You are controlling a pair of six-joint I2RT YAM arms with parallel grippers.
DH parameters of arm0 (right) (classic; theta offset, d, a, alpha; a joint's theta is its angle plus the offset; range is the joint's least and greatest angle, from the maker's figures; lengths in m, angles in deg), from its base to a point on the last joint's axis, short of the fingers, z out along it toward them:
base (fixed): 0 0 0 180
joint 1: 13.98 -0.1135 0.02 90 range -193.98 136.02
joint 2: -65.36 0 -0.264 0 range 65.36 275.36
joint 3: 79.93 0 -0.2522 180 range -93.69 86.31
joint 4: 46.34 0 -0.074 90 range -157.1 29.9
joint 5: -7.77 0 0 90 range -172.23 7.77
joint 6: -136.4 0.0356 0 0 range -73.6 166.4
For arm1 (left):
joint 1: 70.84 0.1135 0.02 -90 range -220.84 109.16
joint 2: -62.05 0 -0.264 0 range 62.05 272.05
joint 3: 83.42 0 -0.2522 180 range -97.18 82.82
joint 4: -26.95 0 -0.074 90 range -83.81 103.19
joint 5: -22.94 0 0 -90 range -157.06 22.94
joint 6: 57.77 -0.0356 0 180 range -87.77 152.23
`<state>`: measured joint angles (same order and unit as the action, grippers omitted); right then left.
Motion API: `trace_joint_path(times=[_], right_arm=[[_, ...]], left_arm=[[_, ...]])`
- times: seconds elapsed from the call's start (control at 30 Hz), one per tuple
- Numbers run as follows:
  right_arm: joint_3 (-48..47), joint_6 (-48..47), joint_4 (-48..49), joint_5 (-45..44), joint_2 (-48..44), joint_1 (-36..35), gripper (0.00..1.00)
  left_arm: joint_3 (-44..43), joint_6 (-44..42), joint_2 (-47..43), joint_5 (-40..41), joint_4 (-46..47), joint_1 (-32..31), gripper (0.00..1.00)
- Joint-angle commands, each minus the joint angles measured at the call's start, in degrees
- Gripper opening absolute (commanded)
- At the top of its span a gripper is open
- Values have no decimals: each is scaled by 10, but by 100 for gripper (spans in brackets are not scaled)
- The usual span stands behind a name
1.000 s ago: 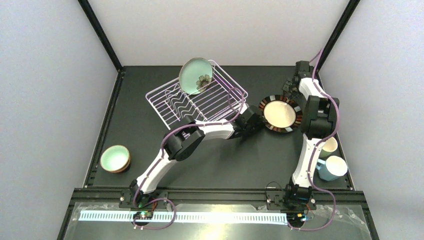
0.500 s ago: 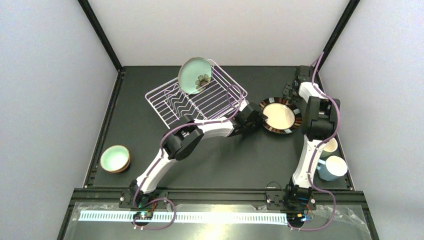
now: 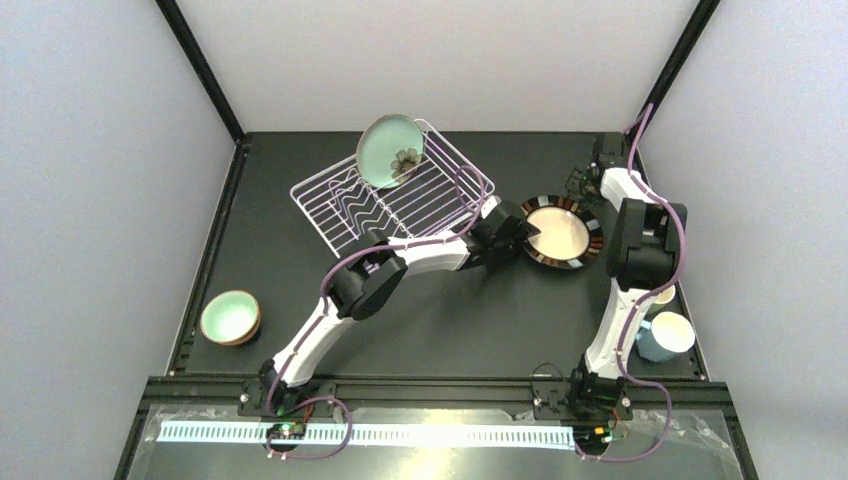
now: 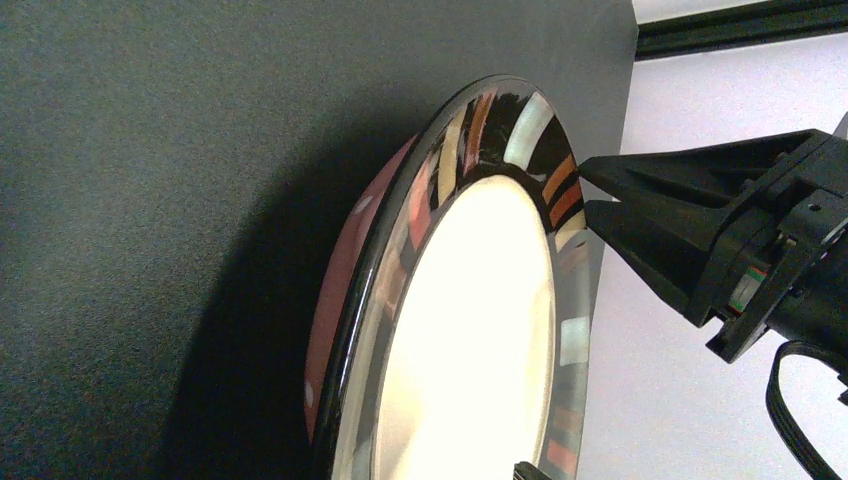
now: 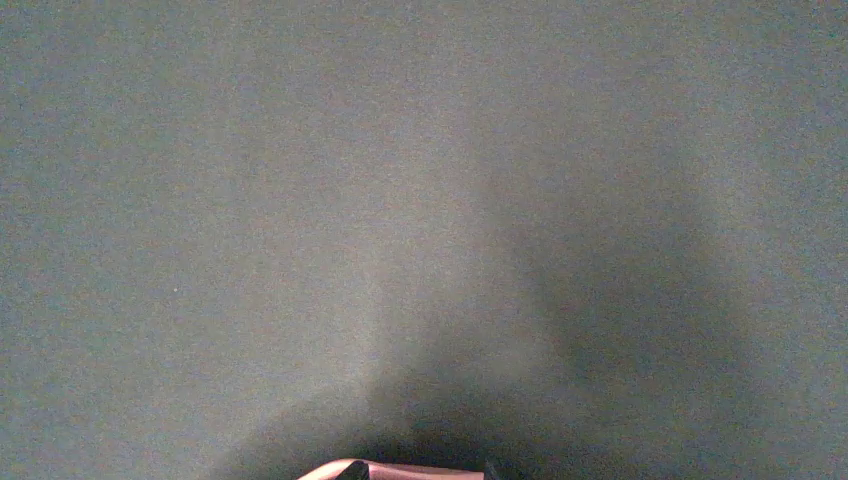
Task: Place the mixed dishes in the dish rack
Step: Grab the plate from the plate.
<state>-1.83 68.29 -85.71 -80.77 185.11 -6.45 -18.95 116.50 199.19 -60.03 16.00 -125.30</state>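
At both wrists, the striped plate point(image 4: 478, 330) shows pink underneath.

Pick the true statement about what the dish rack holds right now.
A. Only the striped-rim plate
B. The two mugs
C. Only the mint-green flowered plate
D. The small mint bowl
C: the mint-green flowered plate stands on edge at the far side of the dish rack, while the striped-rim plate, the light blue mug and the mint bowl all sit out on the table.
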Motion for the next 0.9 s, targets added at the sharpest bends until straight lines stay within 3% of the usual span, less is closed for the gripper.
trace_joint_path(times=[0.0,0.87], right_arm=[[32,2,-47,23,-13,-7,65],[73,-38,-62,65,-16,-8,65]], left_arm=[[-24,-11,23,-18,0,-3,98],[-52,-23,33,-18,13,-5,98]])
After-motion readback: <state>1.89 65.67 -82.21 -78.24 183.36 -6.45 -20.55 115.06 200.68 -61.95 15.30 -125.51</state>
